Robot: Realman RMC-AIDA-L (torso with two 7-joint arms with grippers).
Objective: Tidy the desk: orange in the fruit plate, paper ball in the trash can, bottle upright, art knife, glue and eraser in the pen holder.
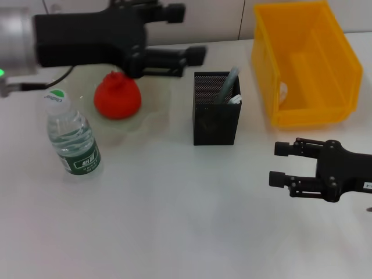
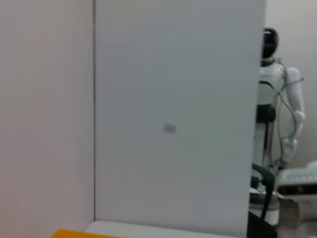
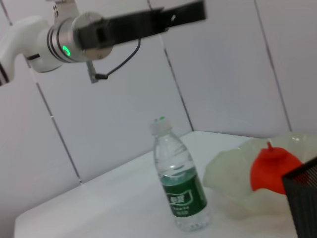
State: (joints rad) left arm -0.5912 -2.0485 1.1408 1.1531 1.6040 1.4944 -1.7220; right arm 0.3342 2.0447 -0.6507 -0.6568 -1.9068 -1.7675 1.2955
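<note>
Your left gripper (image 1: 189,35) hangs high near the middle, fingers spread and empty, while your right gripper (image 1: 278,164) sits low at right, fingers apart, empty.

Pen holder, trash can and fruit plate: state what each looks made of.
Pen holder: black metal mesh, matte; fine perforations show. Trash can: bright yellow plastic, smooth, slightly glossy moulded walls. Fruit plate: translucent pale-green plastic or glass, hard to tell; its wavy rim lets light through.
</note>
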